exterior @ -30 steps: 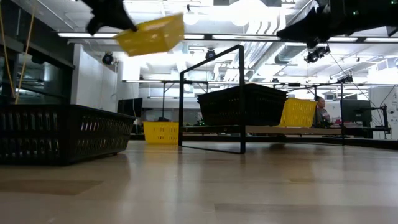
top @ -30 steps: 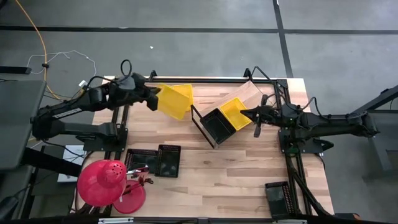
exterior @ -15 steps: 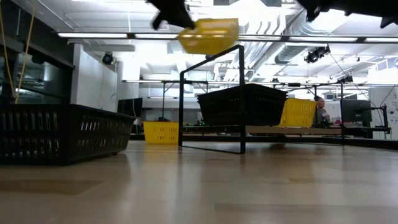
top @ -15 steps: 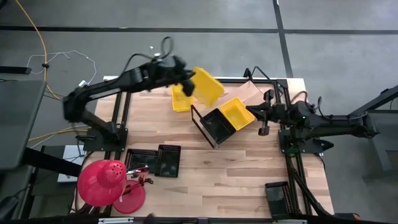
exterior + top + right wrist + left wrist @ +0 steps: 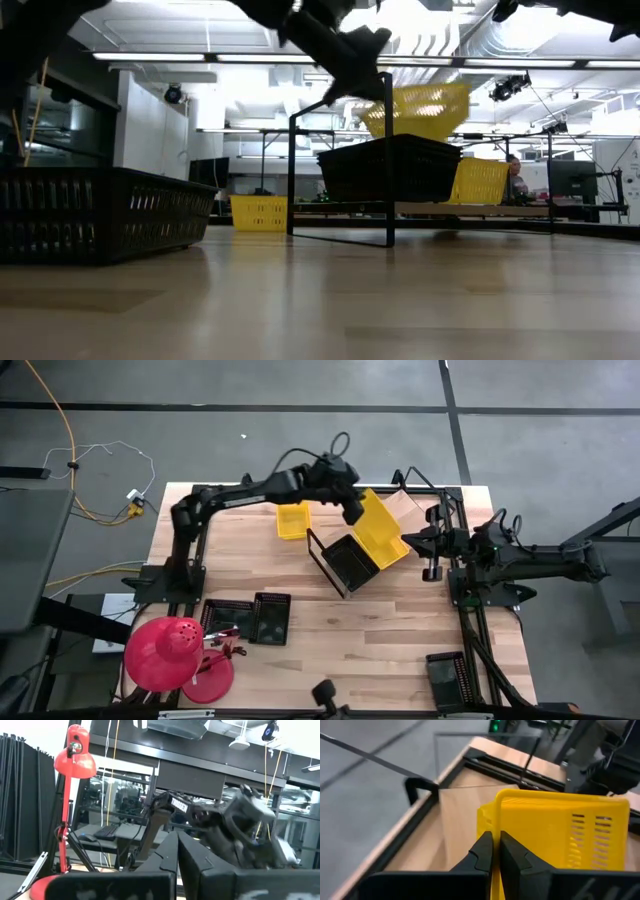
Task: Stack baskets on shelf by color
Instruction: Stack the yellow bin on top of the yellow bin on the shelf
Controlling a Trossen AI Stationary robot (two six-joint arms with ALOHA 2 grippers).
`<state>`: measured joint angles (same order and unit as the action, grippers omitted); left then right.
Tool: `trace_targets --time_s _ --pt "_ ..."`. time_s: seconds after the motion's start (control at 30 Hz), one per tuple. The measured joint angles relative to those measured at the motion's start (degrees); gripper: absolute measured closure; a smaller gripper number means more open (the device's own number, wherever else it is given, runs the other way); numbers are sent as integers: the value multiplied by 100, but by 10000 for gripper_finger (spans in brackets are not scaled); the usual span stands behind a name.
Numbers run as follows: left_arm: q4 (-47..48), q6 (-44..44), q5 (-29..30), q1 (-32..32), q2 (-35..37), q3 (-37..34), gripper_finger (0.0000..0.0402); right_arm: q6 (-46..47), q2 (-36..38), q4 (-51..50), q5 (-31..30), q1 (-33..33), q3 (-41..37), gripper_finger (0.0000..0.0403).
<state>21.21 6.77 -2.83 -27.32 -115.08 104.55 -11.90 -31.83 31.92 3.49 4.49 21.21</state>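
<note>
1. right now the carried yellow basket (image 5: 378, 525) hangs tilted in the air above the shelf (image 5: 405, 510), over the yellow one already sitting there, which it mostly hides from above; in the low view it floats (image 5: 418, 110) just over the black basket (image 5: 385, 168) and the seated yellow basket (image 5: 480, 181).
2. seen from above, its long axis runs roughly from 11 to 5 o'clock, close to the slant of the shelf board, so the coming move looks like a short descent rather than a turn.
3. the black basket (image 5: 349, 561) rests on the shelf's lower end, touching the yellow stack at about 7 o'clock from it.
4. the left gripper (image 5: 494, 851) is clamped on the carried basket's rim, fingers pinched together on the thin yellow edge; the basket extends away from the jaws toward 4 o'clock in the high view.
5. the right gripper (image 5: 428, 545) waits at 3 o'clock of the shelf, jaws together on nothing, so the left arm is plainly the one placed to finish.
6. another yellow basket (image 5: 292, 520) lies on the table (image 5: 380, 650) at 9 o'clock of the shelf, well apart, and more black baskets (image 5: 250, 618) sit toward 7 o'clock.
</note>
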Motion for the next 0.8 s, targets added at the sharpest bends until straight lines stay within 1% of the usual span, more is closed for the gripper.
trace_targets --time_s 0.07,0.2,0.37,0.47,0.63,0.8 --pt "-90 4 -219 18 -178 18 401 -9 0 -16 0 0 0 403" --pt "-332 4 -269 87 -409 33 401 0 0 -93 0 0 0 403" --pt "-388 4 -516 151 -449 39 401 -15 -2 -149 0 -2 0 403" --pt "-469 52 -341 222 -448 40 401 -15 -2 -146 0 -2 0 403" --pt "-478 205 210 396 -446 40 401 -15 -2 -146 0 -2 0 403" --pt "-433 403 315 573 -552 38 401 -15 -2 -146 0 -2 0 403"
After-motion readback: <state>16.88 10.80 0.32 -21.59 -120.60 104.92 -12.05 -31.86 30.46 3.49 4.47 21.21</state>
